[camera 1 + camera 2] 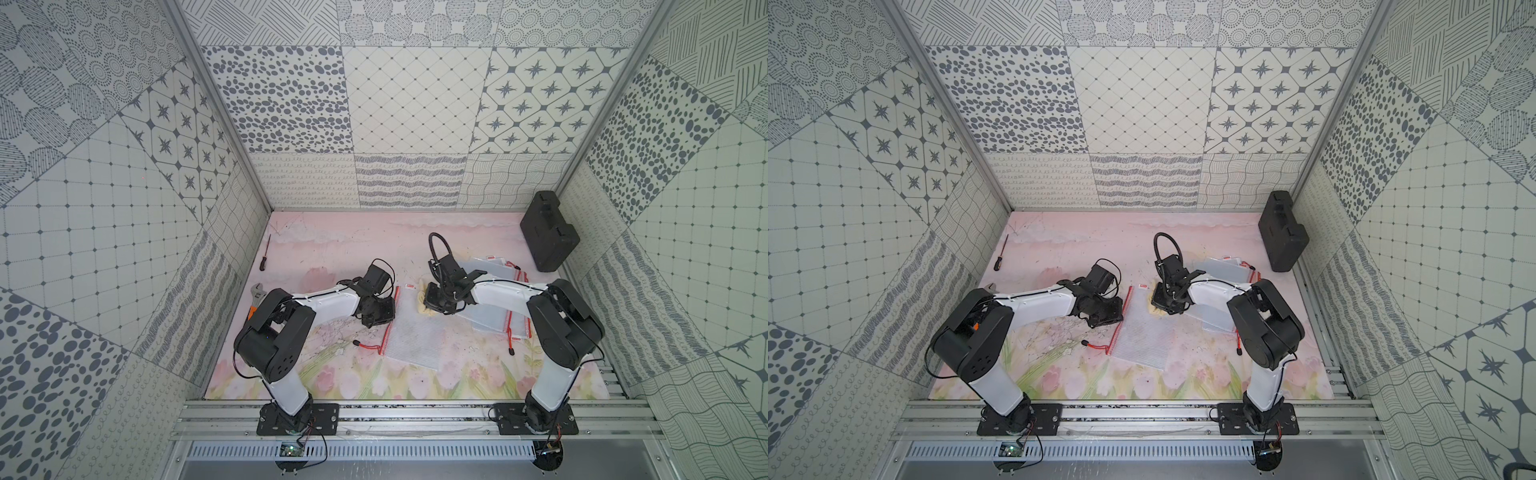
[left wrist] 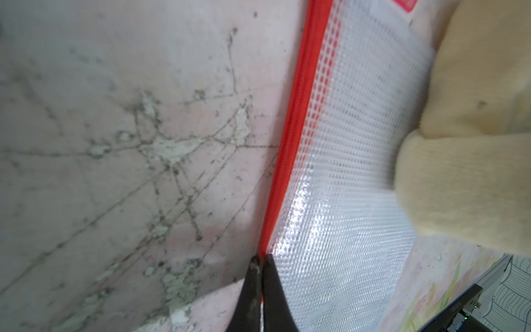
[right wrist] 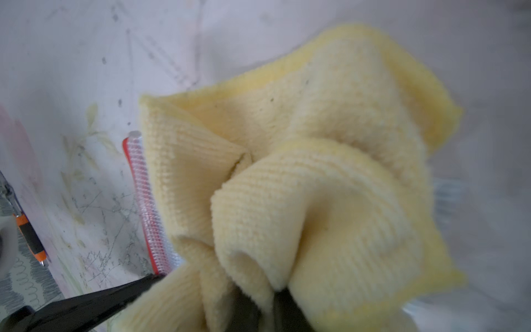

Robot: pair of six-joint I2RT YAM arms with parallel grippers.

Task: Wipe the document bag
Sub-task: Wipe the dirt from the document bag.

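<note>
The document bag (image 1: 415,336) lies flat mid-table between the 2 arms. The left gripper (image 2: 261,260) pinches its red zip edge (image 2: 298,120) on the left; the right gripper (image 3: 267,312) is closed on a yellow cloth (image 3: 301,186) lying on the bag's far end. Best: pin firmly, sweep the cloth nearward under light pressure. Only the left wrist view shows the pinch; top views hide it.

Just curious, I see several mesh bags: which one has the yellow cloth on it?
The lone document bag between the arms, red edge pinched by the left gripper. The other bags lie stacked under the right arm.
</note>
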